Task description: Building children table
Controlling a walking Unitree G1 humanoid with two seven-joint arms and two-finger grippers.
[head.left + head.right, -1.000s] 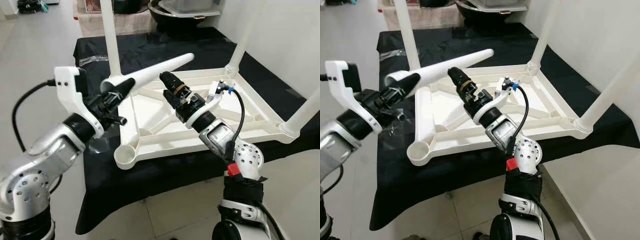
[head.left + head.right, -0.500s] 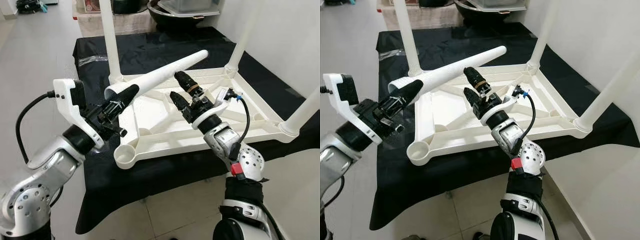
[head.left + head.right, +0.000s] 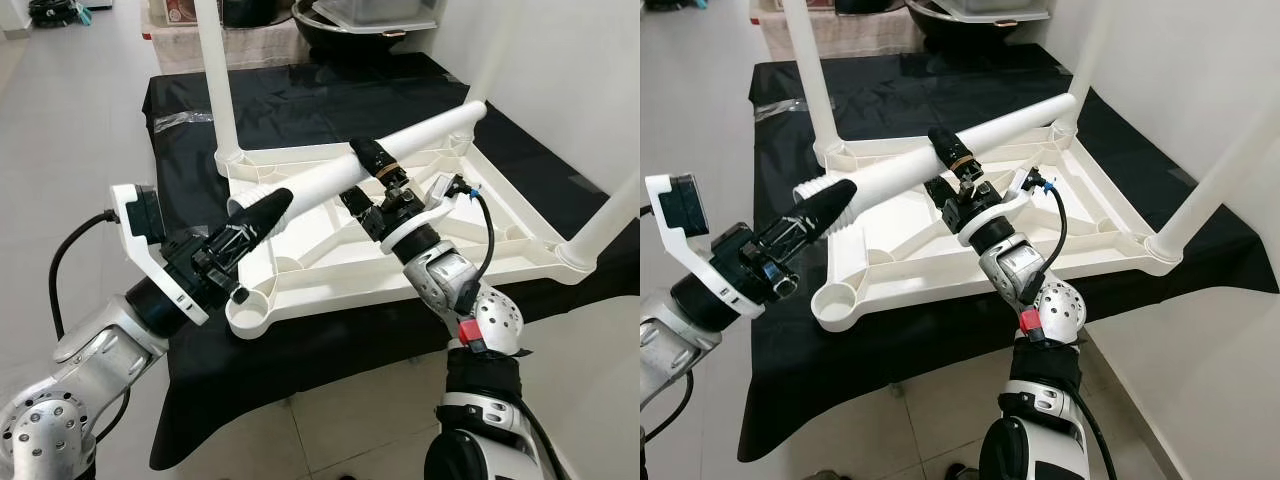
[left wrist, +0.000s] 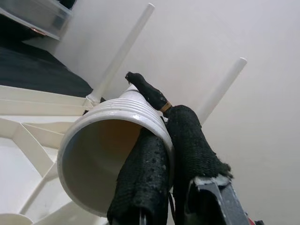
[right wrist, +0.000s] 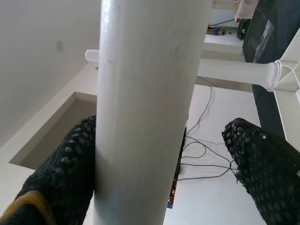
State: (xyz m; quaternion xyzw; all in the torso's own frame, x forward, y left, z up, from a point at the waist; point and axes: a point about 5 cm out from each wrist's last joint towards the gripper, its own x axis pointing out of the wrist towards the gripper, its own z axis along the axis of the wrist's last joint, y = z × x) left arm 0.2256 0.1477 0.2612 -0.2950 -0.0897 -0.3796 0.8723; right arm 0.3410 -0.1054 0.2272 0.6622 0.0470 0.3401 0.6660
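Table leg [image 3: 400, 150], smooth white plastic tube, ribbed open end pinched by left gripper [image 3: 262, 215], one finger inside; right gripper [image 3: 368, 175] fingers spread astride mid-shaft, above upturned ribbed tabletop [image 3: 330, 262] on black cloth [image 3: 300, 90]; tiled floor [image 3: 70, 110]
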